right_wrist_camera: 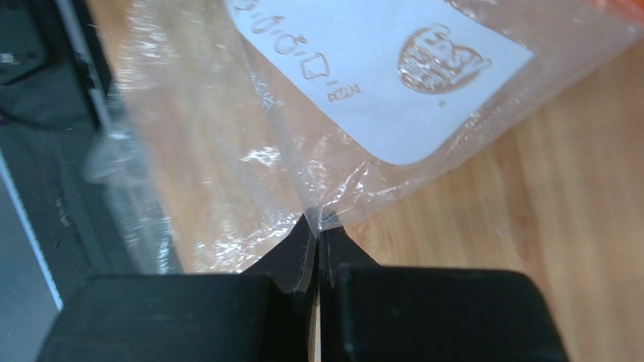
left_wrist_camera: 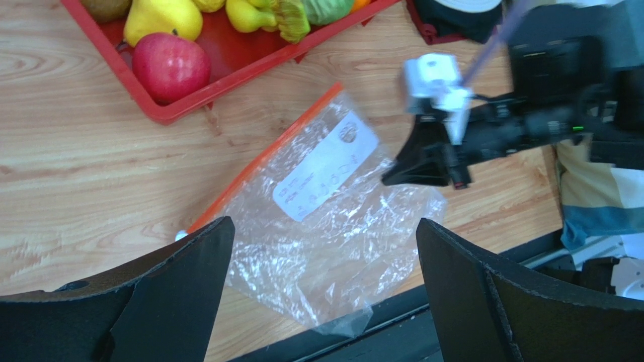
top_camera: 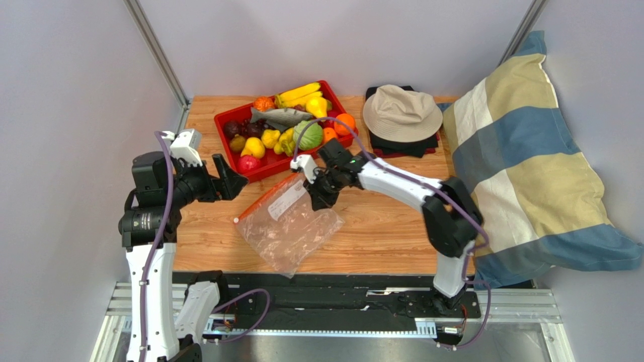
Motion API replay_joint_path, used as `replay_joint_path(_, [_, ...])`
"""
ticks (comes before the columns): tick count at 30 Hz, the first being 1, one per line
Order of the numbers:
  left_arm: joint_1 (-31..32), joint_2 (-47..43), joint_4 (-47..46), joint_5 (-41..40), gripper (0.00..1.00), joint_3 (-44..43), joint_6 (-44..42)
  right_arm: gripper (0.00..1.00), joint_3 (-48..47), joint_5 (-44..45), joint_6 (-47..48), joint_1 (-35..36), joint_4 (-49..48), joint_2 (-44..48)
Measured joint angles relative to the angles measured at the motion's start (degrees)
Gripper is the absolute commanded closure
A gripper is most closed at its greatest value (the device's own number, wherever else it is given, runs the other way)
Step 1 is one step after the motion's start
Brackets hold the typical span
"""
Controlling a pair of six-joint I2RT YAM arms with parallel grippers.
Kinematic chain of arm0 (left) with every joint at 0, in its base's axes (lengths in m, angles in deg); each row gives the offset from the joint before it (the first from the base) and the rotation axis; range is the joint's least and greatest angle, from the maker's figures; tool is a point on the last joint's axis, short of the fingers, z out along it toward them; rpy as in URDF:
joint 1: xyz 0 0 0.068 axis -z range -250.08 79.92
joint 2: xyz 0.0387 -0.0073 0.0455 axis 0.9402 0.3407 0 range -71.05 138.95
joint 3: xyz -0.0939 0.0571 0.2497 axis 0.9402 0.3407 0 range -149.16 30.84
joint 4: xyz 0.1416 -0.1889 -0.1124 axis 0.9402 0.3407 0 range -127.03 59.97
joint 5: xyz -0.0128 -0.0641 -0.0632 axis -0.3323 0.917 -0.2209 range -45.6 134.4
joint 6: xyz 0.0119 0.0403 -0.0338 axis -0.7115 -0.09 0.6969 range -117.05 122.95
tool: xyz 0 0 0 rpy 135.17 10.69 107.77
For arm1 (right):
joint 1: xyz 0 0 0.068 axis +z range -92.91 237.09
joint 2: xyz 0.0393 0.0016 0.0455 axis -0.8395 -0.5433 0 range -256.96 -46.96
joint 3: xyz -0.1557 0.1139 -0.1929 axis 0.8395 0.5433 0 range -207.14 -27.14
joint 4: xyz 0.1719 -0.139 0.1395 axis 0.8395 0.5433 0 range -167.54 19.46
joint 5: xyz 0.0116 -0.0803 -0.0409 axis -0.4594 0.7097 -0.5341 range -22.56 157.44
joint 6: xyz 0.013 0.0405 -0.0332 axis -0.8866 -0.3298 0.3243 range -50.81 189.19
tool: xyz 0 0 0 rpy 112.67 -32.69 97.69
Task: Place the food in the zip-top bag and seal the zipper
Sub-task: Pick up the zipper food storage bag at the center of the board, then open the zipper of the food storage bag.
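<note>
The clear zip-top bag (top_camera: 287, 226) lies flat and empty on the wooden table, with its white label (left_wrist_camera: 325, 167) facing up. Its orange-red zipper (top_camera: 264, 197) runs along the upper left edge, with the white slider (left_wrist_camera: 181, 235) at the near end. My right gripper (top_camera: 316, 197) is shut on the bag's right edge, and the pinch shows in the right wrist view (right_wrist_camera: 317, 222). My left gripper (top_camera: 230, 179) is open and empty above the table, left of the bag (left_wrist_camera: 332, 241). The food lies in the red tray (top_camera: 227, 117): a red apple (left_wrist_camera: 171, 66), a green cabbage (top_camera: 308, 134), bananas (top_camera: 298, 94) and a grey fish (top_camera: 283, 115).
A beige hat (top_camera: 401, 111) sits on dark folded clothes (top_camera: 404, 145) right of the tray. A large striped pillow (top_camera: 521, 173) fills the right side. A black rail (top_camera: 325, 290) runs along the table's near edge just below the bag.
</note>
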Motion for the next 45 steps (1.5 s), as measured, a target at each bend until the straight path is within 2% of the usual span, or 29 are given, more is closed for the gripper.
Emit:
replay_joint_path(4, [0.0, -0.1, -2.3, 3.2, 0.03, 0.4, -0.2, 1.00, 6.4, -4.2, 6.7, -3.5, -3.0, 16.3])
replay_joint_path(9, [0.0, 0.1, -6.0, 8.3, 0.07, 0.9, -0.2, 1.00, 11.6, -10.8, 17.0, -8.9, -6.4, 30.1])
replay_joint_path(15, [0.0, 0.7, -12.6, 17.5, 0.12, 0.9, -0.5, 1.00, 20.0, -13.6, 30.5, -10.1, -6.6, 38.1])
replay_joint_path(16, [0.0, 1.0, -13.5, 19.4, 0.16, 0.9, -0.5, 1.00, 21.6, -13.8, 32.2, -10.1, -6.8, 39.3])
replay_joint_path(20, [0.2, 2.5, -15.3, 26.0, 0.19, 0.9, -0.9, 1.00, 27.4, -14.5, 36.7, -10.1, -8.9, 44.7])
replay_joint_path(25, [3.7, 2.3, -16.4, 29.5, 0.27, 5.7, -3.8, 1.00, 29.2, -16.0, 38.6, -10.1, -12.0, 48.7])
replay_joint_path(34, [14.6, -1.8, -14.6, 27.6, 0.36, 11.5, -9.2, 1.00, 29.2, -17.7, 38.6, -10.0, -13.7, 49.7])
replay_joint_path(45, [25.2, -1.2, -8.6, 21.5, 0.37, 12.1, -19.6, 1.00, 28.9, -18.1, 37.9, -10.0, -13.6, 48.7])
